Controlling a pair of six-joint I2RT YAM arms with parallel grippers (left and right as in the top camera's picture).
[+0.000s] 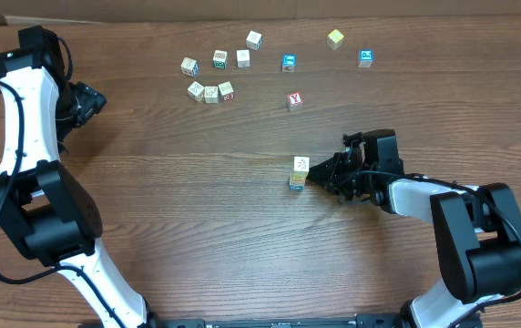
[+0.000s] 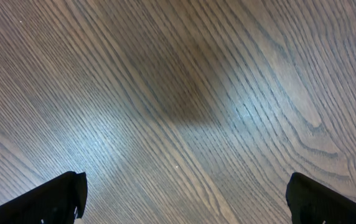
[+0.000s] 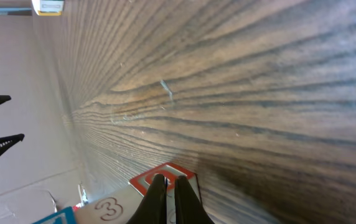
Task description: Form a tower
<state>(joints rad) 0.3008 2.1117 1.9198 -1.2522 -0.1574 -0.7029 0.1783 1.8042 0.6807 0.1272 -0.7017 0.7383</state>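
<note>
The tower stands near the table's middle, a slim column with a cream cube on top and a blue face lower down. My right gripper is shut with nothing between its fingers, its tips right at the tower's right side. In the right wrist view the shut gripper lies in front of a red-marked cube, beside a cream cube marked 3 and a blue-faced one. My left gripper hangs far off at the left, open. In the left wrist view it shows only bare wood.
Several loose alphabet cubes lie along the back: a cluster, a row, a blue cube, a yellow-green one, another blue one and a red-marked one. A cardboard wall runs behind the table.
</note>
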